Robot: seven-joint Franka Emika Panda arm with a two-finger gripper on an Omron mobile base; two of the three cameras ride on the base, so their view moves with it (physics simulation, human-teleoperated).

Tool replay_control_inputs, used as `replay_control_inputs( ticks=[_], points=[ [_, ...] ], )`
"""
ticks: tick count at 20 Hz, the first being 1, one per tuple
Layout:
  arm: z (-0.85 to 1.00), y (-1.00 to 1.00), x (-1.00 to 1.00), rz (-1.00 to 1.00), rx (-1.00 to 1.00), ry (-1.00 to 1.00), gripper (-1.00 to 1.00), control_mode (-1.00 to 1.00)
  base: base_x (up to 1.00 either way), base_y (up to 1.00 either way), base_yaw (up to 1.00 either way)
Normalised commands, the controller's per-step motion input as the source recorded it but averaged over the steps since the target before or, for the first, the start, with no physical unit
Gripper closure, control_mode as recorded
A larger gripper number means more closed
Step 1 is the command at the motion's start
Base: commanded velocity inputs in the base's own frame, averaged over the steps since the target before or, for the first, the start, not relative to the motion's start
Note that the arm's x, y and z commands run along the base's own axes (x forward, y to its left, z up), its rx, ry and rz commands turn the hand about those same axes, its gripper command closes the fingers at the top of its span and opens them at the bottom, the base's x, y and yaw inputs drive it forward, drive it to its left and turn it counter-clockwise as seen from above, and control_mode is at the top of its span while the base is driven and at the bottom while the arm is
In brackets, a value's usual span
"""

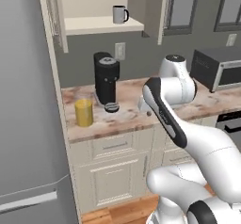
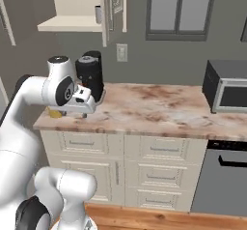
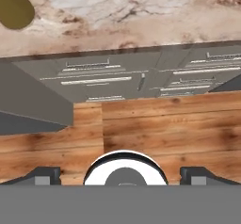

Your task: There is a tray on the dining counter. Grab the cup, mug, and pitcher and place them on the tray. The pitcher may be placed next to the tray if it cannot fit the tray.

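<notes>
Hand spread, empty; pitcher half hidden behind arm in right base view.

A marbled beige-brown counter over white cabinets carries the yellow-filled pitcher near its left end, close to the front edge, with a black coffee machine just beside it toward the back wall and a microwave at the right end; the grey mug stands on an open cupboard shelf above
</notes>
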Motion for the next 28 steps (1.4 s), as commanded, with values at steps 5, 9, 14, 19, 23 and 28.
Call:
replay_control_inputs(
  ticks=[5, 9, 14, 19, 23, 28],
  points=[
    [0.0, 0.0, 0.0, 0.0, 0.0, 0.0, -1.0, 1.0, 0.49, -0.49, 0.13],
    [0.0, 0.0, 0.0, 0.0, 0.0, 0.0, -1.0, 1.0, 0.4, -0.45, 0.15],
    [0.0, 0.0, 0.0, 0.0, 0.0, 0.0, -1.0, 1.0, 0.42, -0.41, 0.15],
    [0.0, 0.0, 0.0, 0.0, 0.0, 0.0, -1.0, 1.0, 0.31, -0.23, 0.13],
    [0.0, 0.0, 0.0, 0.0, 0.0, 0.0, -1.0, 1.0, 0.0, 0.14, 0.08],
    [0.0, 0.0, 0.0, 0.0, 0.0, 0.0, -1.0, 1.0, 0.15, 0.42, 0.03]
  ],
)
